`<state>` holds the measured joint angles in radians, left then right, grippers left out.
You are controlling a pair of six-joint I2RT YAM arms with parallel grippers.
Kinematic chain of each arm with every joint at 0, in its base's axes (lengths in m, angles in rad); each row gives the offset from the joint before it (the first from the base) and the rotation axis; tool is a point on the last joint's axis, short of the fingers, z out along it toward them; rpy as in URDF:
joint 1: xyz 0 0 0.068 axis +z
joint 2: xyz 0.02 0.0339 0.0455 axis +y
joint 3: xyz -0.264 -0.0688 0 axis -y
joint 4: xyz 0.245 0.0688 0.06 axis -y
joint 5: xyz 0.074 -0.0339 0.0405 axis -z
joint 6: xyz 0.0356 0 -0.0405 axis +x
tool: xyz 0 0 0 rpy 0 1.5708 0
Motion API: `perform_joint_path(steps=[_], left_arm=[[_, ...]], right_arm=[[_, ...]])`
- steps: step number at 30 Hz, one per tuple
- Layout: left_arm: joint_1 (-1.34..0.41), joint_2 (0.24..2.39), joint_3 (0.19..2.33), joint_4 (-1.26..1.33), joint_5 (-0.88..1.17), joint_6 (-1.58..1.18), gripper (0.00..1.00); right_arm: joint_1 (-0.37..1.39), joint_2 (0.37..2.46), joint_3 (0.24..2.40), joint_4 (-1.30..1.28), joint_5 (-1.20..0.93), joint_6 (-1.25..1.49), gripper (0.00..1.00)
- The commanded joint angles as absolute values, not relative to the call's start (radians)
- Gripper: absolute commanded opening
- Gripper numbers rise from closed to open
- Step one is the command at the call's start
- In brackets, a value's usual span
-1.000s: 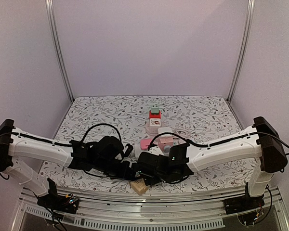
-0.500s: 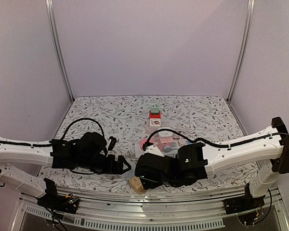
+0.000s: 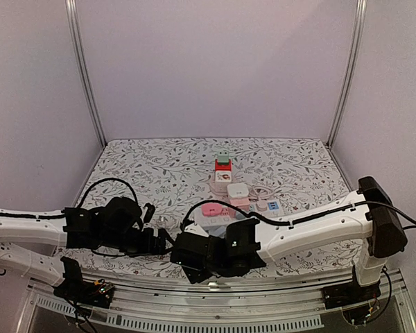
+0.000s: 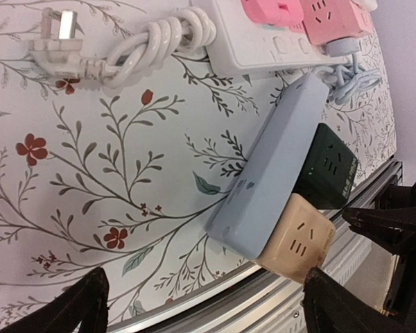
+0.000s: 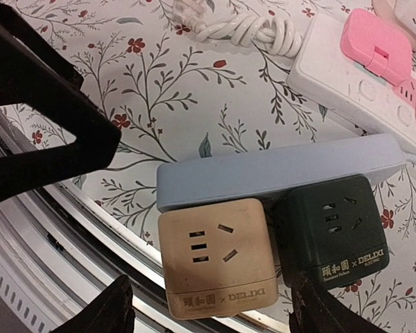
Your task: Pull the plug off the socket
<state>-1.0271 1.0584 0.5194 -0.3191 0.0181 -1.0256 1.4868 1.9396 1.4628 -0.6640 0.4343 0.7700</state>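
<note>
Since a second ago the left arm has been drawing back to the left. The left gripper (image 4: 208,304) is now hanging with its fingers spread wide and nothing between them. The right arm has been reaching farther left along the near edge and is covering the beige cube adapter (image 5: 218,257) in the overhead view. The right gripper (image 5: 218,309) is hovering over that adapter with its fingers spread to either side, apparently not touching it. The adapter is sitting fully seated in the blue-grey power strip (image 5: 277,170) by the near table edge, so the pull is not yet begun (judging by alignment, the beige unit is the target).

Count:
- Two strips are lying in view, the blue-grey one and a white power strip (image 4: 263,38).
- Two cube adapters are occupying the blue-grey strip, the beige one and a dark green adapter (image 5: 333,232).
- Two pink plugs (image 4: 336,17) are sitting in the white strip.
- One loose white plug (image 4: 55,43) is trailing a coiled cord.
</note>
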Motion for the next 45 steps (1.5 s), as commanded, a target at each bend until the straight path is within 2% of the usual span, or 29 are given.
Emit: perform_joint_path(steps=[1,13,28,40,42,45], left_arm=[[-1.012,1.049,0.492,-0.304,0.034,-1.053,0.96],[-1.009,1.045,0.494,-0.302,0.044,-1.046,0.98],[-1.009,1.046,0.492,-0.302,0.05,-1.054,0.99],[-1.009,1.067,0.507,-0.298,0.091,-1.04,0.99],[-1.011,1.072,0.509,-0.295,0.096,-1.042,0.99],[-1.012,1.076,0.512,-0.279,0.11,-1.046,0.99]], right_arm=[[1.499,1.992,1.506,-0.647,0.411,0.733,0.76],[1.5,2.04,1.534,-0.692,0.442,0.729,0.76],[1.491,2.024,1.461,-0.686,0.435,0.73,0.75],[1.462,2.016,1.364,-0.486,0.366,0.672,0.67],[1.46,2.01,1.346,-0.452,0.359,0.652,0.62],[1.46,2.002,1.325,-0.417,0.369,0.632,0.47]])
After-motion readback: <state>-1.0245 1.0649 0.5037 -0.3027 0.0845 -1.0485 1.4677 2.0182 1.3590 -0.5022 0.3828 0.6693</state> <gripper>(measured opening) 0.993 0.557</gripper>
